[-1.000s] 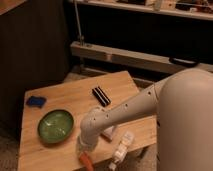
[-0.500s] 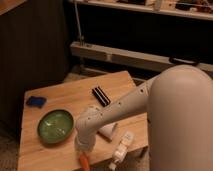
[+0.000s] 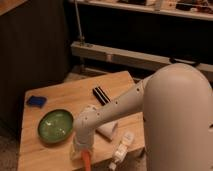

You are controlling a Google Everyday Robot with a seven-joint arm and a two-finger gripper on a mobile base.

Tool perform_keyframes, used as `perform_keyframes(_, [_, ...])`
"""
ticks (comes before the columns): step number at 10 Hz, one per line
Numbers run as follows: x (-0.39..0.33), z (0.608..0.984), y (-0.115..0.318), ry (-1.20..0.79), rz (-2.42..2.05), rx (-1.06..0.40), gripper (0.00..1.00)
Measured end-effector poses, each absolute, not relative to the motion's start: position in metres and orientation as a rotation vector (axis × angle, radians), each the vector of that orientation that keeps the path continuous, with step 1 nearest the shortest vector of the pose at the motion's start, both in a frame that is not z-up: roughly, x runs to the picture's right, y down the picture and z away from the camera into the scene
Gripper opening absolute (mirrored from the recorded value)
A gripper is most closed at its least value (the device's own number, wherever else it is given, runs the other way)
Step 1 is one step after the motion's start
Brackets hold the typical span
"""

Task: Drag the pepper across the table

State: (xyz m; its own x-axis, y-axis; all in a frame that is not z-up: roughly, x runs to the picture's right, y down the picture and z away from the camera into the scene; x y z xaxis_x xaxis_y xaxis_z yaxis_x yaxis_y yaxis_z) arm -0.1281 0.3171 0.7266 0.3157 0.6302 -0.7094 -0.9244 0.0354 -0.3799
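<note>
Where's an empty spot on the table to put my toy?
Bare wood: between the blue block and the black bar, and the table corner in front of the green bowl. Crowded by the near edge: the gripper at the pepper, white cup, white bottle.

no text, label, brand, number or sign can be read anywhere here. the blue object [image 3: 36, 101] near the far left corner of the table [image 3: 65, 92], the black object [image 3: 101, 95] toward the far edge and the white bottle-like object [image 3: 121, 150] at the near right edge show plain faces, though the last may carry print too faint to make out. the gripper [image 3: 82, 150] sits at the near edge, just above the pepper [image 3: 86, 161].
</note>
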Motion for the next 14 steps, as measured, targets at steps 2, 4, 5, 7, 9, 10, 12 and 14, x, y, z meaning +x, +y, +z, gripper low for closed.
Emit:
perform_keyframes(2, [-0.129,0.732,0.306,0.385,1.259,-0.927,0.65])
perform_keyframes(4, [-0.128,0.738,0.297,0.387,1.273,-0.927,0.65])
perform_keyframes(5, [-0.128,0.738,0.296,0.386,1.275,-0.928,0.65])
perform_keyframes(7, [-0.128,0.736,0.295,0.389,1.273,-0.926,0.65])
perform_keyframes(9, [-0.130,0.731,0.297,0.394,1.268,-0.923,0.65])
perform_keyframes(10, [-0.130,0.728,0.298,0.402,1.264,-0.921,0.59])
perform_keyframes(12, [-0.129,0.726,0.303,0.415,1.265,-0.925,0.45])
perform_keyframes(14, [-0.127,0.725,0.309,0.431,1.272,-0.938,0.44])
